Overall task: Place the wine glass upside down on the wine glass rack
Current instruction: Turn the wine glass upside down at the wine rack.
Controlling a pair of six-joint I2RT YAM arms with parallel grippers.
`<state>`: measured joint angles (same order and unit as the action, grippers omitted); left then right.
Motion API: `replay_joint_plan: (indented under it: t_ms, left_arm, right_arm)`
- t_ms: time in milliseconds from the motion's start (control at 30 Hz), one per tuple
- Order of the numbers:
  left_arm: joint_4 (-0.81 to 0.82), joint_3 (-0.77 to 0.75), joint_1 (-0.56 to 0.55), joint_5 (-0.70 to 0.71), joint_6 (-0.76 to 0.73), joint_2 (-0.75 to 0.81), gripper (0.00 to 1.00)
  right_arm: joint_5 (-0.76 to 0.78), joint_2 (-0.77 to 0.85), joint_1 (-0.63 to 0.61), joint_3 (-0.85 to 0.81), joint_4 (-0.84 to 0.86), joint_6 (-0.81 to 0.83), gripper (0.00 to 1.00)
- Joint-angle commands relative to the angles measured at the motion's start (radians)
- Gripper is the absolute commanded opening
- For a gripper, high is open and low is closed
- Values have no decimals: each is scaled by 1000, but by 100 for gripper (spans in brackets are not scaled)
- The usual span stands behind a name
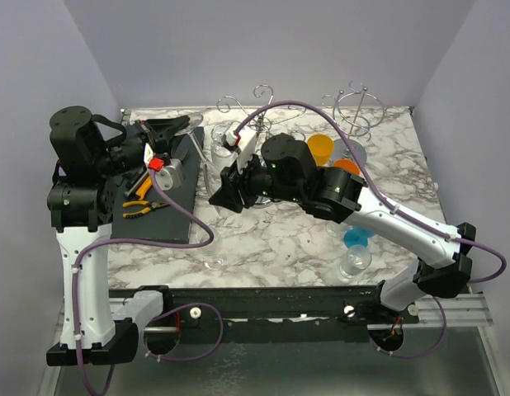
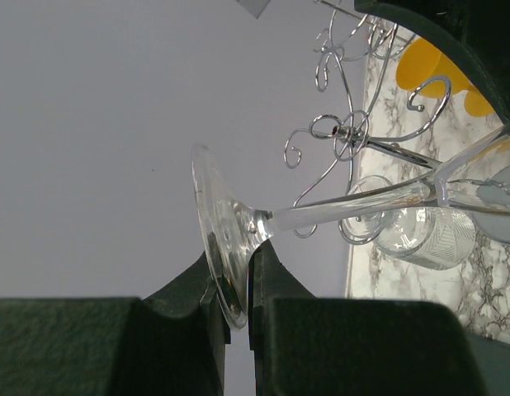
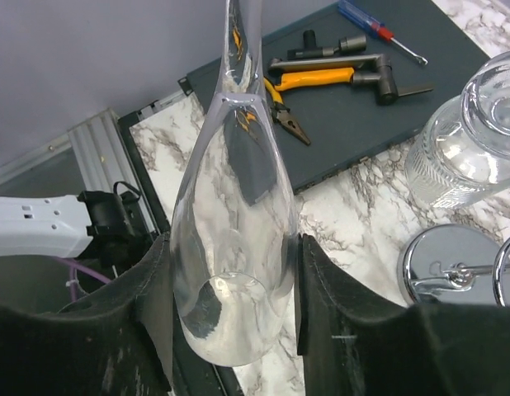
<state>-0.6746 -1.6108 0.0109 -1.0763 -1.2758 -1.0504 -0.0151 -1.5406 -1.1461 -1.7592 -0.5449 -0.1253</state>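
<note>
Clear and tilted with its foot up, the glass [image 2: 346, 208] is hanging in the air between the two arms, over the table [image 1: 271, 239] just past the right edge of the mat [image 1: 168, 210]. The left gripper [image 2: 234, 309] is clamping the foot edge-on, with one finger pressing each face of the disc, so the stem is running away from it towards the right arm. The right gripper [image 3: 230, 247] is closing around the bowl. Its fingers [image 3: 152, 305] are lying against both sides of the bowl, which is filling the gap between them, and the open rim is facing back towards the wrist. The rack [image 1: 257, 106] is standing at the far edge of the table, left of the middle, beyond the glass and carrying nothing. A tumbler [image 3: 461, 157] is sitting upside down just beside the rack's chrome base. A second wire rack [image 1: 358, 107] is standing near the far right corner. Two orange cups [image 1: 319, 148] are showing behind the right arm. A blue cup [image 1: 354, 238] and a small clear one [image 1: 354, 262] are sitting touching each other towards the near right edge. Pliers [image 3: 309, 82] and a screwdriver [image 3: 375, 25] are lying on the mat among grey tools.
</note>
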Motion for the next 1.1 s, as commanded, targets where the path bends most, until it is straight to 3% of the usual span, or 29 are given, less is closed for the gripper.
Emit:
replay_joint_plan:
  t_ms: [0, 133, 200, 233, 367, 533, 800, 1067]
  left_arm:
    - [58, 4, -4, -41, 40, 9, 18]
    - [144, 9, -6, -47, 207, 7, 40]
    - [203, 23, -6, -47, 313, 6, 63]
    - [223, 29, -6, -46, 348, 5, 68]
    - [269, 59, -5, -27, 500, -3, 92]
    - [276, 54, -5, 34, 683, -37, 99]
    - [274, 15, -6, 183, 1043, -133, 99]
    - [90, -143, -6, 325, 1169, -273, 98]
  right_arm:
    - [-3, 43, -9, 65, 129, -13, 20]
    - [74, 80, -9, 137, 204, -22, 10]
    - [113, 100, -9, 187, 255, -25, 4]
    - [138, 110, -9, 218, 287, -30, 1]
    - [188, 166, -10, 337, 402, -45, 1]
    - [267, 270, -9, 480, 456, -50, 0]
    - [405, 430, -1, 679, 432, -68, 1]
    - [466, 478, 59, 762, 431, -49, 1]
